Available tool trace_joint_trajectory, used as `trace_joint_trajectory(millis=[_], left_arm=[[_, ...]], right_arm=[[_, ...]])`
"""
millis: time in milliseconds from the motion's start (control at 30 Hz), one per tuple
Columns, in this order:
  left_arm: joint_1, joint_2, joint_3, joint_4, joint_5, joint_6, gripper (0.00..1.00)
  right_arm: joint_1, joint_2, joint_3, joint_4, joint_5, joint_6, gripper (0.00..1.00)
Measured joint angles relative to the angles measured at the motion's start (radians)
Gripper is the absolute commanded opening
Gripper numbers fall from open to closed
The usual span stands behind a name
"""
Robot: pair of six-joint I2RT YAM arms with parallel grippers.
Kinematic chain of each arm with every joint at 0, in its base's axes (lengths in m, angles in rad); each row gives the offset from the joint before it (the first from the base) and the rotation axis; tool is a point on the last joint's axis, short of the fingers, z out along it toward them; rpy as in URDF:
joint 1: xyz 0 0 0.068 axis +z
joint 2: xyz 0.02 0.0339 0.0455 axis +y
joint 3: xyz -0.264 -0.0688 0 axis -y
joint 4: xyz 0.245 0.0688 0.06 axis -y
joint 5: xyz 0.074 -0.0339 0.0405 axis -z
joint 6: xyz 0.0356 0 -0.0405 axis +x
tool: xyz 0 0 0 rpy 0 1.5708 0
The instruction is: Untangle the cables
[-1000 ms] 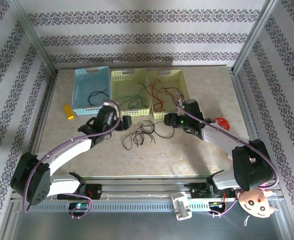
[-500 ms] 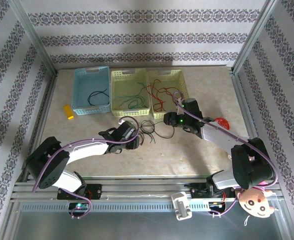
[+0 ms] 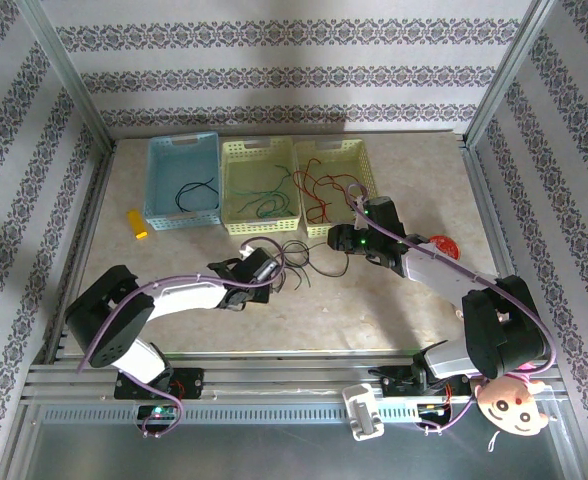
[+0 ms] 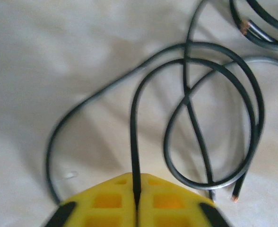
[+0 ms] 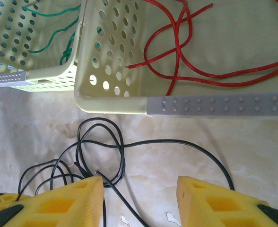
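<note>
Black cables (image 3: pixel 294 260) on mottled beige worktop (image 3: pixel 374 310). Red cables (image 5: pixel 175 56), green cables (image 3: pixel 264 203) in pale yellow baskets (image 5: pixel 106 90). Third basket (image 3: pixel 164 150) light blue. Fingers (image 5: pixel 63 203) yellow.

The worktop (image 3: pixel 394 305) looks like matt, marbled stone, faintly mottled. On the worktop, the black cables (image 4: pixel 186 92) have a smooth, dull plastic skin, with bare coppery metal at the cut ends. The left claw (image 4: pixel 136 201) and the right claw (image 5: pixel 140 185) are matt yellow plastic, moulded with shallow pockets. The basket (image 5: pixel 110 101) is smooth pale plastic punched with round holes, and its rim carries a grey studded strip (image 5: pixel 219 105). The red cables (image 5: pixel 176 56) inside look glossier. Brushed metal rails (image 3: pixel 274 400) edge the worktop.
</note>
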Motion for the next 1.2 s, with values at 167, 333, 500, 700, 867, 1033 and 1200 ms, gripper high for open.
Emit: trace_joint_trajectory(millis=[167,333,500,700,867,1033,1200], left_arm=[[-0.122,-0.069,0.12,-0.169,-0.356,-0.014,0.0],[-0.169,-0.212,0.248,-0.179,-0.595,0.049,0.0],[-0.164,-0.375,0.248,-0.002,-0.581,0.204,0.0],[-0.059,-0.497,0.209,0.177,-0.309,0.264,0.0],[0.085,-0.552,0.178,0.247,-0.061,0.242,0.0],[0.248,-0.528,0.145,0.271,0.08,0.182,0.0],[0.542,-0.364,0.117,0.32,0.141,0.06,0.0]], right_arm=[[-0.002,0.0,0.0,0.0,0.026,0.005,0.45],[-0.035,-0.001,-0.005,0.001,0.056,0.034,0.45],[-0.071,-0.013,-0.027,0.001,0.075,0.06,0.45],[-0.075,-0.023,-0.035,0.001,0.076,0.072,0.45],[-0.075,-0.023,-0.035,0.001,0.064,0.073,0.45],[-0.074,-0.022,-0.032,0.0,0.029,0.071,0.45],[-0.058,-0.013,0.002,-0.014,-0.005,0.051,0.45]])
